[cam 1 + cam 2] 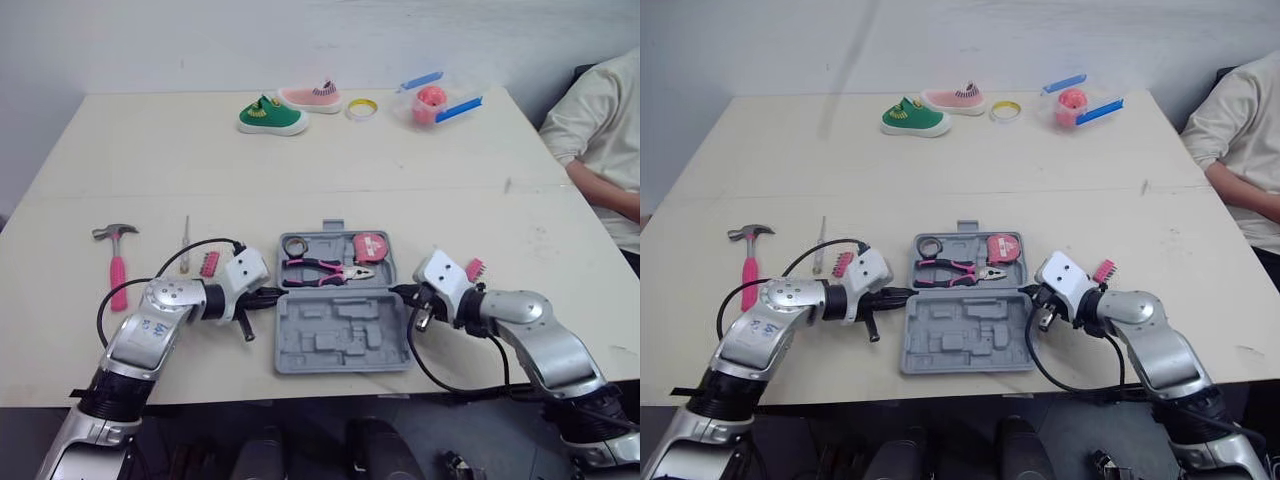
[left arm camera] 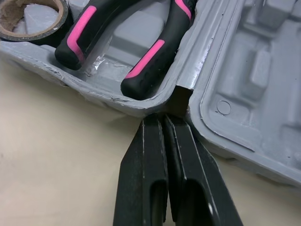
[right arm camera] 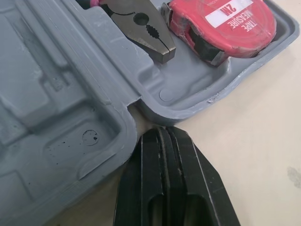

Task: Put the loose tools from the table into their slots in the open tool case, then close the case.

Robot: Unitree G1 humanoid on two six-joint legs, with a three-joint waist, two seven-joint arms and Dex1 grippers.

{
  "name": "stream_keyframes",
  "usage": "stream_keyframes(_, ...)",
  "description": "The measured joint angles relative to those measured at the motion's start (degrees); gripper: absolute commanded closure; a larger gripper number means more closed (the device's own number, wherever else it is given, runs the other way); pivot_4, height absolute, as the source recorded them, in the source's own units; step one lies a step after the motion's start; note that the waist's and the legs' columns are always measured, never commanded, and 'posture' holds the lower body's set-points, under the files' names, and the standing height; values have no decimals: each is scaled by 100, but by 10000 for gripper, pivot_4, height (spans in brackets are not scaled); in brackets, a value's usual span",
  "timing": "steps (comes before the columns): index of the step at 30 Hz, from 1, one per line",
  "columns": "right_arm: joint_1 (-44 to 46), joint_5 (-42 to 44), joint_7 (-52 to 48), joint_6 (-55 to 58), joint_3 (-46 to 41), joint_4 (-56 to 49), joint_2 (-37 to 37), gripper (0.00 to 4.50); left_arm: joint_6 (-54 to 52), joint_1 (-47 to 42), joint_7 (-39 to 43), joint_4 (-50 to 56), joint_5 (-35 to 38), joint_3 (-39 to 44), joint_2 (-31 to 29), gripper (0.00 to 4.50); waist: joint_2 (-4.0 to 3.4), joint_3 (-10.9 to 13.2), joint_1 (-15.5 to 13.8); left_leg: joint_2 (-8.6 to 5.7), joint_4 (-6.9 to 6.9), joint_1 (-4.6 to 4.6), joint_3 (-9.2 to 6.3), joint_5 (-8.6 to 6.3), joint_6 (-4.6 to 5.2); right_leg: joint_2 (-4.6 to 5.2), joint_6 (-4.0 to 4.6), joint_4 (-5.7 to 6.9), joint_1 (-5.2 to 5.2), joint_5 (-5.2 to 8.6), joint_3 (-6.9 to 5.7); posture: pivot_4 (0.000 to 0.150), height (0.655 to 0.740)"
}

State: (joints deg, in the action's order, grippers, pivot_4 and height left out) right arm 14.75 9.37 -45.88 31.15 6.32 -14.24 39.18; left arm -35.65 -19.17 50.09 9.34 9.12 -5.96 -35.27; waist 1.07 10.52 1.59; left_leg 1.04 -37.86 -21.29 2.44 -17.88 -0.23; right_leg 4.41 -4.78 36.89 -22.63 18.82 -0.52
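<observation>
While left fingers [image 2: 153,162], right fingers [image 3: 184,169], both pinched together, flank case [image 1: 340,345], hammer [image 1: 118,272] lies left.

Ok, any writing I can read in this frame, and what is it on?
"2M": white label on the tape measure, which sits in the tool case.
"TAPE MEASURE": on the red body, next to the label.
Nothing else has writing that can be read; from the head views this label is too small.

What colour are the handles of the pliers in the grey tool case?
Pliers handles: black with pink strips, clearest in the left wrist view.
</observation>
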Motion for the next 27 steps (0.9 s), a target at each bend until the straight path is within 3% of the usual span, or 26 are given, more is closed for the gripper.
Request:
stream_keyframes(3,-464,64,-137,33,-546,-372,668,44937,240,928,555,422,714,902,-405,44092,-3,2,30,3,17,-5,1,-1,-3,2,4,-8,-9,2,2,1500,7400)
stream_keyframes(6,-815,532,-341,459,-1644,-660,1048,35749,91,1763,1164,752,1591,2161,-873,45000,-2,3,-4,8,25,-1,-12,0,-4,4,9,-40,-4,5,-7,1500,7400)
stream_keyframes(9,-1484,1305,-885,858,-2799,-1048,1304,21132,-329,2369,1427,766,2230,3434,-1306,32010,2,1,-45,6,49,21,-34,-8,8,10,14,-56,20,7,-27,1500,7400)
stream_keyframes(13,-2295,1705,-1372,1027,-4073,-618,1365,176,-146,2854,1139,-474,1969,4774,-1683,12374,2,1,-85,-1,58,21,-31,-12,17,13,14,-66,18,7,-25,1500,7400)
stream_keyframes(15,-2492,1702,-1472,939,-4359,-365,1449,0,-32,2831,864,-1013,1864,5149,-1750,2788,2,1,-83,-3,59,21,-30,-13,20,17,14,-67,17,7,-23,1500,7400)
stream_keyframes(16,-2529,1705,-1493,861,-4486,-277,1458,0,150,2819,740,-1399,1781,5285,-1825,469,3,0,-80,-2,62,21,-30,-13,20,19,14,-68,15,7,-22,1500,7400)
stream_keyframes(21,-2657,1562,-1467,521,-4821,174,1570,0,1241,2913,166,-2734,1133,5543,-2088,469,3,0,-4,-2,82,18,-28,-13,19,25,15,-81,8,7,-20,1500,7400)
stream_keyframes(27,-2244,1649,-1413,265,-4812,356,1624,0,925,2855,-203,-1857,1245,5256,-1698,469,2,0,2,-2,81,19,-29,-13,15,33,14,-83,10,5,-21,1500,7400)
